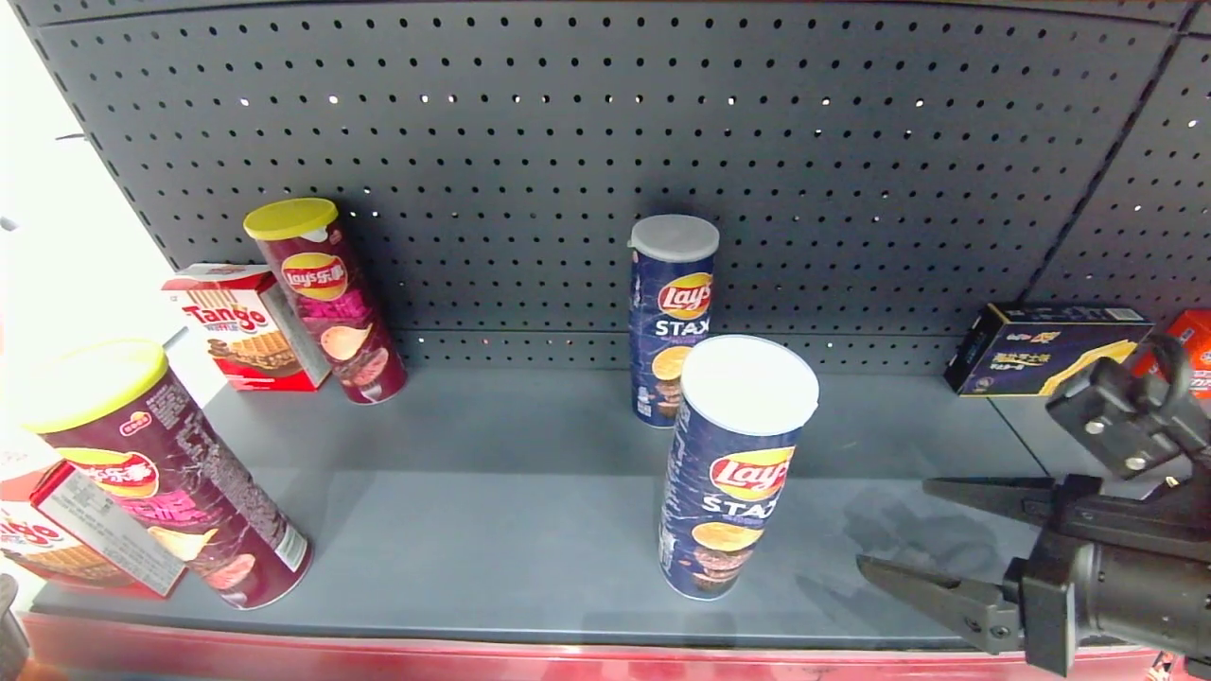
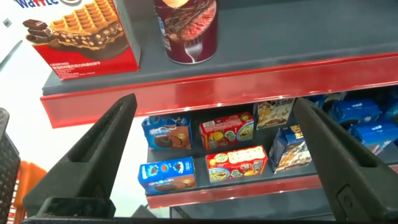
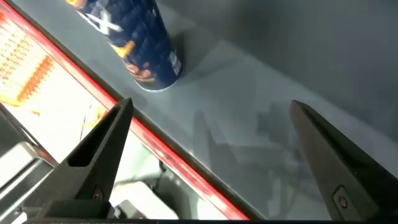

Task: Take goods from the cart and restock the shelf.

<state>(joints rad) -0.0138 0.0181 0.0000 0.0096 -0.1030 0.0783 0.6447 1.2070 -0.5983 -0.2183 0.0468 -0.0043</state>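
Two dark blue chip cans stand upright on the grey shelf (image 1: pixel 492 511): a near one (image 1: pixel 728 473) with a white lid and a far one (image 1: pixel 670 317) by the pegboard. My right gripper (image 1: pixel 894 530) is open and empty just right of the near blue can (image 3: pixel 140 43), above the shelf's front right part. Two maroon cans with yellow lids stand at the left, one near (image 1: pixel 161 473) and one far (image 1: pixel 326 298). My left gripper (image 2: pixel 214 134) is open and empty in front of the shelf's red edge (image 2: pixel 249 84), below a maroon can (image 2: pixel 186 31).
Red wafer boxes stand beside the maroon cans, far (image 1: pixel 246 326) and near (image 1: pixel 66 539). A dark box (image 1: pixel 1041 348) and an orange box (image 1: pixel 1194 345) lie at the back right. A lower shelf holds several snack boxes (image 2: pixel 230 146). Bare shelf floor stretches between the can groups.
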